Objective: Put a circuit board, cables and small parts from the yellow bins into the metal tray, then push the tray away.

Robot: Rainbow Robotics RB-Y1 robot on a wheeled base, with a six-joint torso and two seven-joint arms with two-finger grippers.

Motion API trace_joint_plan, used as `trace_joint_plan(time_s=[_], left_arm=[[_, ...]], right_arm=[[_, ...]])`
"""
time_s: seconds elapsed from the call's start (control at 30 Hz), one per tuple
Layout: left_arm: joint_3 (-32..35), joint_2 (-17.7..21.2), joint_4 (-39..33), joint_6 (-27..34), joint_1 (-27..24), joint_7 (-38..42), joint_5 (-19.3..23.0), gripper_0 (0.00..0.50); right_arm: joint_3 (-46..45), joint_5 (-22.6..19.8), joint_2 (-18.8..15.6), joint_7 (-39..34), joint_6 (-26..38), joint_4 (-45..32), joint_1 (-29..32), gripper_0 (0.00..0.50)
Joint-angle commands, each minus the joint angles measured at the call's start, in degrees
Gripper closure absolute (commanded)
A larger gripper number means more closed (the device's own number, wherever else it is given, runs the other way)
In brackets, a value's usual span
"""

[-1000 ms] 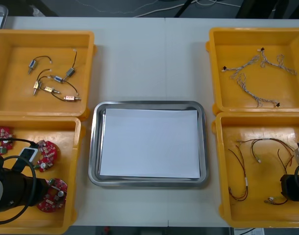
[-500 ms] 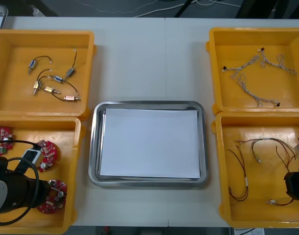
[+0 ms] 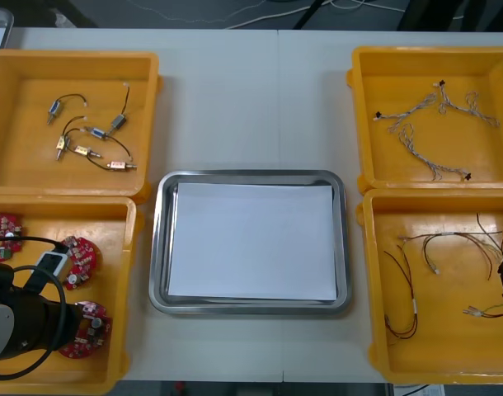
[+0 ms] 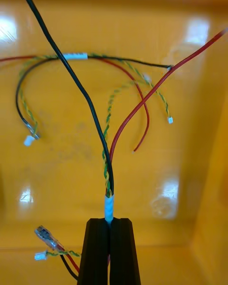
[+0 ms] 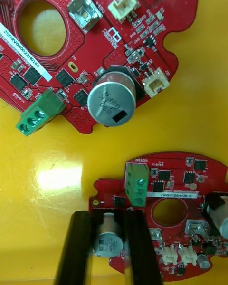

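Right gripper [image 4: 109,221], fingers almost together, pinched the white sleeve of a cable [image 4: 107,171] of red, black and yellow-green wires above the near right bin [image 3: 449,338]. Left gripper [image 5: 107,218], over the near left bin [image 3: 111,280], had its 2 fingers narrowed onto the silver can of a circuit board [image 5: 178,194], close beside a 2nd board [image 5: 95,33]. Between the bins, the tray [image 3: 251,306] held only a white liner. Step in hand, as judged: the 1st pickups, both grasps made, nothing delivered. The next move probably called for a straight lift clear of each bin wall, then a carry inward to the tray; trailing wires might drag neighbouring cables.
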Motion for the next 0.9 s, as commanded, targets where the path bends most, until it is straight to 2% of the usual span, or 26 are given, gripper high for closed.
trace_joint_plan(time_s=[0.03,0.23,0.4,0.67,0.8,0.9], left_arm=[[-1.1,-1.0,-0.5,-0.4,-1.0,1.9,-0.9,0.401],[0.1,-1.0,-0.4,-0.4,-1.1,1.0,-1.4,0.449],[2.7,-0.9,0.0,-0.4,-1.2,-2.3,-1.4,0.452],[5.7,-0.1,1.1,-0.4,-1.6,-5.5,-0.6,0.449],[7.0,0.3,1.2,-0.4,-1.7,-6.3,0.8,0.449],[8.3,0.9,2.2,-0.4,-2.0,-7.1,3.7,0.448]], right_arm=[[-3.2,-1.2,-0.6,3.8,2.1,-5.1,-2.0,0.500],[-3.5,-2.1,-0.7,4.7,5.1,-8.8,-3.9,0.500],[-3.5,-4.1,-0.7,5.7,8.4,-10.2,-6.5,0.500],[-3.4,-9.8,-0.7,7.7,12.2,-10.2,-10.5,0.500],[-3.2,-11.3,-0.7,8.8,13.3,-10.3,-12.0,0.500],[-1.9,-11.6,-0.8,9.6,13.5,-10.5,-13.5,0.500]])
